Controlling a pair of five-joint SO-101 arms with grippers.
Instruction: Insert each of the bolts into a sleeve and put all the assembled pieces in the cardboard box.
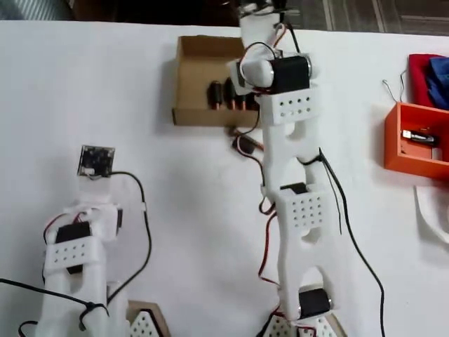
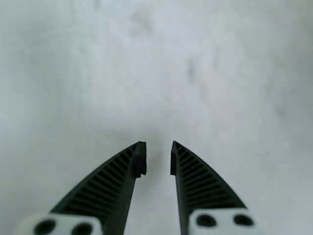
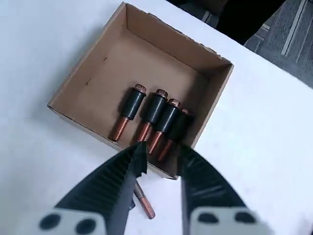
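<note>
Cardboard box [image 1: 200,70] is sitting near the table's [image 1: 175,210] far edge in the high view, with dark pieces [image 1: 228,95] lying inside along its near wall. Right arm [image 1: 295,203] is stretching from the near edge out over the box's right side. Left arm [image 1: 74,253] is sitting folded by the near-left corner. Orange bin [image 1: 414,158] is standing at the right edge.

Left wrist view: left gripper [image 2: 157,159] is hanging over bare table, jaws slightly spread, pinching nothing.

Right wrist view: right gripper [image 3: 161,164] is hovering just outside one box wall, jaws spread, pinching nothing. Four pieces, copper bolts in black sleeves, are lying side by side in the box, threads pointing at that wall. A loose bolt [image 3: 144,201] is lying on the table just outside the same wall, partly under one finger. Cannot tell if it is wearing a sleeve.

Step in hand is probably grabbing that loose bolt, the last one out. To do it well, the right gripper should be centring its jaws across the shaft and coming down clear of the box wall. A grip near the middle should be keeping the bolt from tipping. A lift well over the rim should be avoiding a knock to the box.
</note>
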